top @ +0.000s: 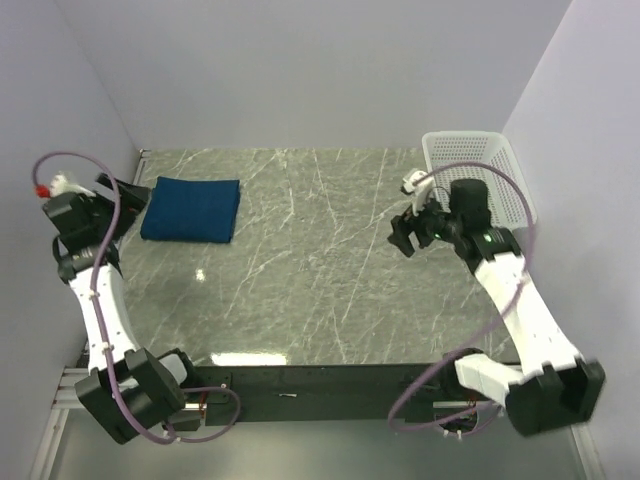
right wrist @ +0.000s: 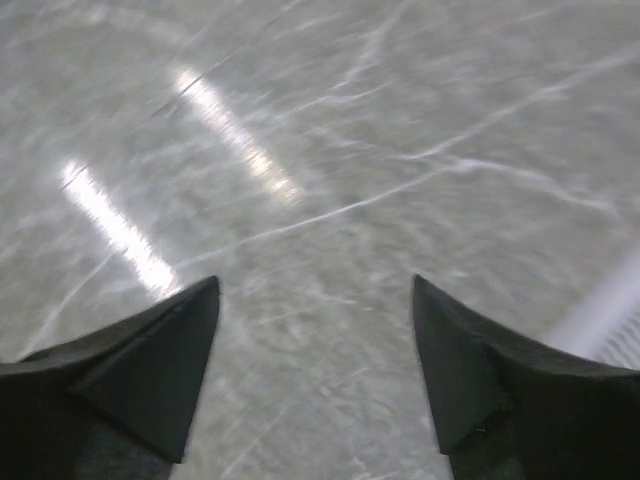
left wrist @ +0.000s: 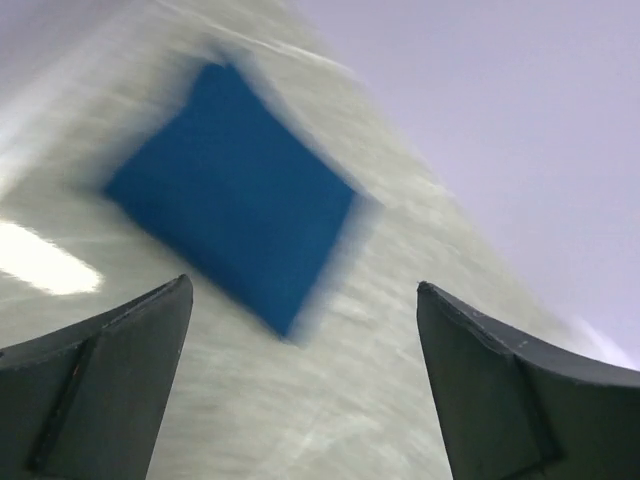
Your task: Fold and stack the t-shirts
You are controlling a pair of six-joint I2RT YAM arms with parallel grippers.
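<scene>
Left claw (left wrist: 302,283) near the t-shirt (left wrist: 235,190) and right claw (right wrist: 315,280) well apart from it both stand released; it seems soft, light: pinch an edge.

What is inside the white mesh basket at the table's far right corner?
The basket's visible far part shows only white mesh, with no contents. Its near part is hidden behind the right arm, so anything there cannot be seen.
</scene>
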